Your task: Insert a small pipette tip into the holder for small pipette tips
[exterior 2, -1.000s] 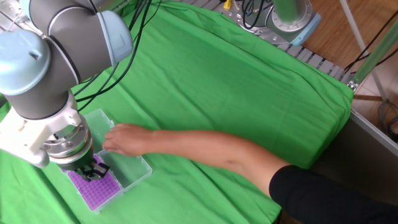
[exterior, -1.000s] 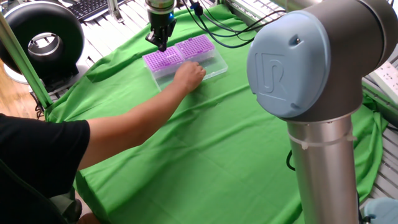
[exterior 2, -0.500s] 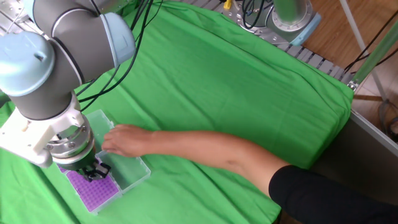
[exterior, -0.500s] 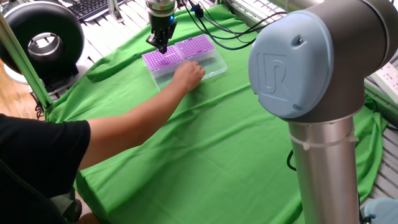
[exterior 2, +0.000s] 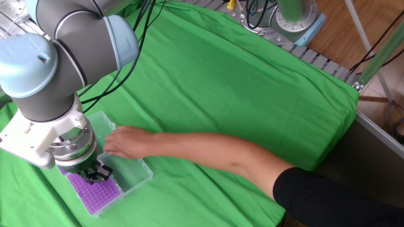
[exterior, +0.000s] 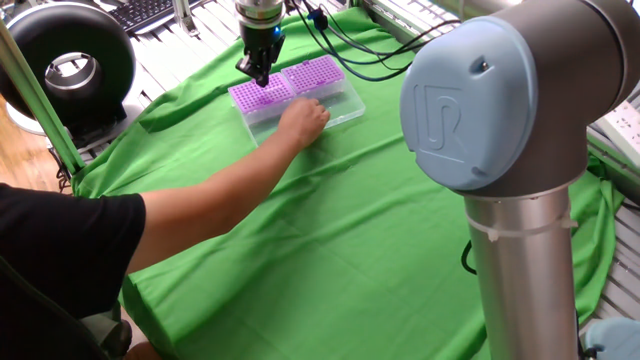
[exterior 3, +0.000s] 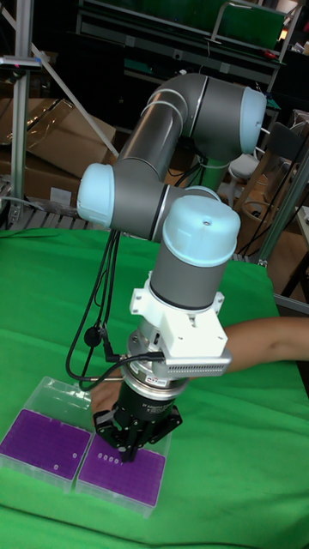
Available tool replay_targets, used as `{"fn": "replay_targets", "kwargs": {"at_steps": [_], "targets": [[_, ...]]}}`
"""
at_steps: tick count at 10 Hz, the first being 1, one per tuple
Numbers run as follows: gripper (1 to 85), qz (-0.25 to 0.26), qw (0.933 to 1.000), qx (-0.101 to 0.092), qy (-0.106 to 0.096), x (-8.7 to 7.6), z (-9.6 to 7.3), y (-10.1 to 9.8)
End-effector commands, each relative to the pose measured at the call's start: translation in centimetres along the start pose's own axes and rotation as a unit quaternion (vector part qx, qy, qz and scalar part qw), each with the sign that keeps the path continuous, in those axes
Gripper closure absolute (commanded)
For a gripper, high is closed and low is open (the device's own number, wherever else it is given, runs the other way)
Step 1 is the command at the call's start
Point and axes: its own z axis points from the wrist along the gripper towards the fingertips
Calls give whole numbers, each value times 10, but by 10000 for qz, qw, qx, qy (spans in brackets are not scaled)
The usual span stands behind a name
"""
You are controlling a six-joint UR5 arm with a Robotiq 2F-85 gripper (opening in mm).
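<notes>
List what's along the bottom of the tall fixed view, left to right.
Left purple tip rack → gripper over the right purple tip rack → person's forearm, reaching in from the right edge, all on the green cloth.

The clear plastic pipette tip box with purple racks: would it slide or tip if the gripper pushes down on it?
The clear plastic pipette tip box looks thin-walled and probably light, so it could slide on the green cloth. A person's hand rests on it, likely steadying it. Being low and wide, it seems unlikely to tip under the gripper.
</notes>
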Motion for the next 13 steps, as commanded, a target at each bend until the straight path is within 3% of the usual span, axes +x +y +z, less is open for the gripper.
{"fn": "replay_targets", "kwargs": {"at_steps": [1, 6, 9, 13], "targets": [[847, 23, 10000, -37, -54, -2, 3, 1], [847, -89, 9999, 18, -101, -2, 9, -4], [653, -455, 9989, -63, -86, 4, 13, -7], [623, -552, 9984, 77, 69, 12, 5, -19]]}}
